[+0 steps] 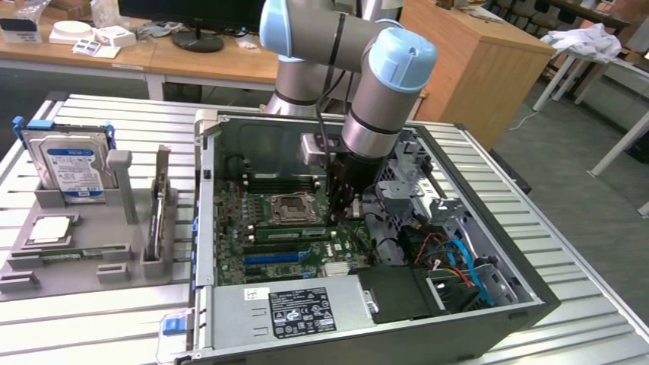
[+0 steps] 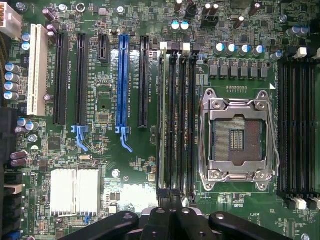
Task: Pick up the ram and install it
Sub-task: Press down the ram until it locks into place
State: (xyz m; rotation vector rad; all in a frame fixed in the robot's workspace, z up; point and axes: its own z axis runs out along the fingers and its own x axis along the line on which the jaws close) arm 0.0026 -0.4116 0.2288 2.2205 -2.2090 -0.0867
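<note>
The gripper [image 1: 348, 211] hung inside the open computer case [image 1: 527, 296] at the centre of the exterior view. Its fingers were pressed fully together, with nothing seen between them. The ram [image 1: 289, 233] stood on edge in a motherboard slot just below the processor socket [image 1: 287, 207], and the closed tips were at the ram's right-hand end.

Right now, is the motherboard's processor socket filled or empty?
Empty: the processor socket shows its bare contact field, with no silver chip seated in it.
</note>
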